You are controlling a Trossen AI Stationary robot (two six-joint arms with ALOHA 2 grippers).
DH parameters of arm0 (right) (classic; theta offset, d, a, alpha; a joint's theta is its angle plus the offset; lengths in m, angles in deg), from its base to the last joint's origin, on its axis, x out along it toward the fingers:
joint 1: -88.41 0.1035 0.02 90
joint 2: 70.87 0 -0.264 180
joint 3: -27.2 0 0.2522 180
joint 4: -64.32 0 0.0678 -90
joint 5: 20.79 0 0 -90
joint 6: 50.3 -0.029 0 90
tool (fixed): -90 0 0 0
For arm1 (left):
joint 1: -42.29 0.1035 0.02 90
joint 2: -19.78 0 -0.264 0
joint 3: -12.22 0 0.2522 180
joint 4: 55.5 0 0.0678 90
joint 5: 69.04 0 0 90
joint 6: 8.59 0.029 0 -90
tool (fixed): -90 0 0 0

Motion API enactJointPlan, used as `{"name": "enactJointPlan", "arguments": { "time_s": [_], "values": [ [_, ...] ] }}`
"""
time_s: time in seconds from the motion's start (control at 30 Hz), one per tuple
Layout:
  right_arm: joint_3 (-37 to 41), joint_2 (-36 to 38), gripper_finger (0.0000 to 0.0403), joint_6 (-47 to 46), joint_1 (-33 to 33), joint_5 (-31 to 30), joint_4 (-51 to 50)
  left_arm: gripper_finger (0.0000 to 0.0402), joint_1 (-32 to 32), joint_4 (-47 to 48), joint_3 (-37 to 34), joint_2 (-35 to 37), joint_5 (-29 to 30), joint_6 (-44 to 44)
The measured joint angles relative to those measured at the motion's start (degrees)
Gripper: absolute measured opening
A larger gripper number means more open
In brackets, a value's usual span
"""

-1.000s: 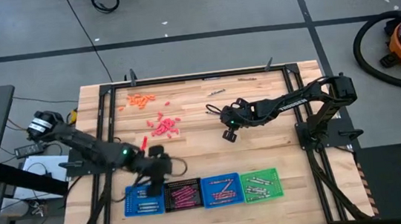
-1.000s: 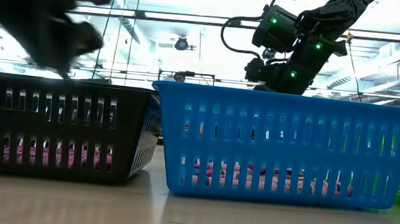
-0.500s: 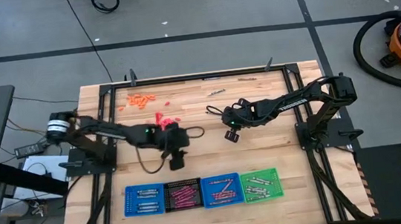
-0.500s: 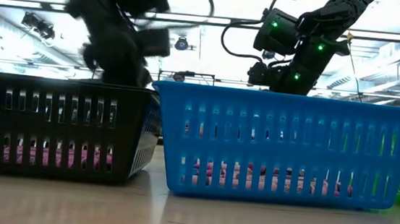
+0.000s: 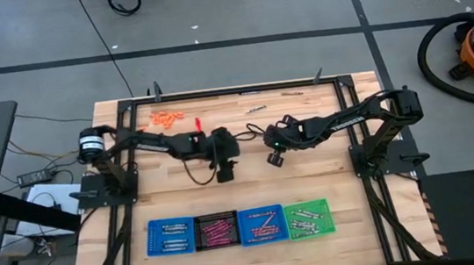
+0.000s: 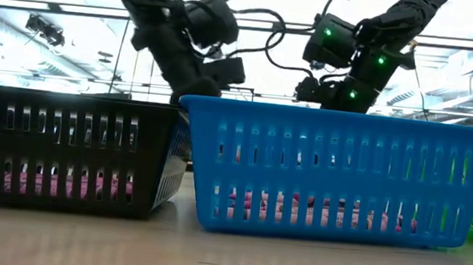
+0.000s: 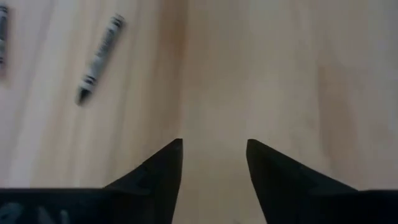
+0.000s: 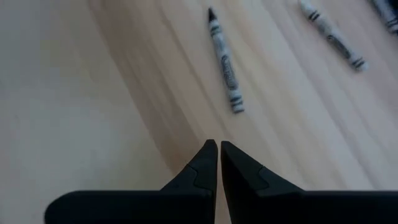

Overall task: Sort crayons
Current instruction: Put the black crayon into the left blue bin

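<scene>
The crayons are short, thin paper-wrapped sticks. Up close, a grey crayon (image 8: 225, 65) with dark bands and a dark tip lies flat on the bare wood, with a second grey crayon (image 8: 332, 37) nearby. From above, loose orange crayons (image 5: 165, 118) are scattered near the table's far left corner, and two grey ones (image 5: 256, 109) lie near the far edge at the middle. Others sit in four trays lined up along the near edge: grey sticks in the left blue tray (image 5: 153, 229), pink ones in the black tray (image 5: 198, 244), a mix of pink and grey in the second blue tray (image 5: 242, 214) and grey in the green tray (image 5: 322, 203).

The left gripper (image 5: 224, 173) hangs over bare wood at mid-table, its fingers (image 7: 163, 169) spread apart with nothing between them. The right gripper (image 5: 272, 159) hangs just beside it, its fingers (image 8: 200, 167) pressed together and empty.

Only the wrist views show the fingers clearly and the print on the crayon wrappers; the left one also catches a grey crayon (image 7: 99, 58) on the wood. The level view alone shows the slotted tray walls, with pink showing through the slots of the black tray and the blue one beside it, and both arms raised above the rims. The overhead view alone shows the whole row of trays and the wooden table (image 5: 312, 177).
</scene>
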Motion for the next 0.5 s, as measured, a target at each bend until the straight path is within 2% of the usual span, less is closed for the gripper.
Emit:
{"name": "enactJointPlan", "arguments": {
  "time_s": [0.13, 0.33, 0.5],
  "values": [
    [1.68, 0.50, 0.0028, -0.14, -0.48, 0.64, -0.80, 0.0219, 2.01, -0.71, 1.99, -2.00, 0.00, 4.35],
    [5.02, 4.91, 0.0028, -1.60, -0.58, -0.49, -2.23, 0.0237, 4.41, -8.38, 2.64, -2.79, 0.97, 18.56],
    [7.42, 10.57, 0.0028, -3.59, -0.82, -1.26, -2.18, 0.0237, 6.01, -9.82, 2.60, -2.76, 2.16, 18.16]
  ]
}}
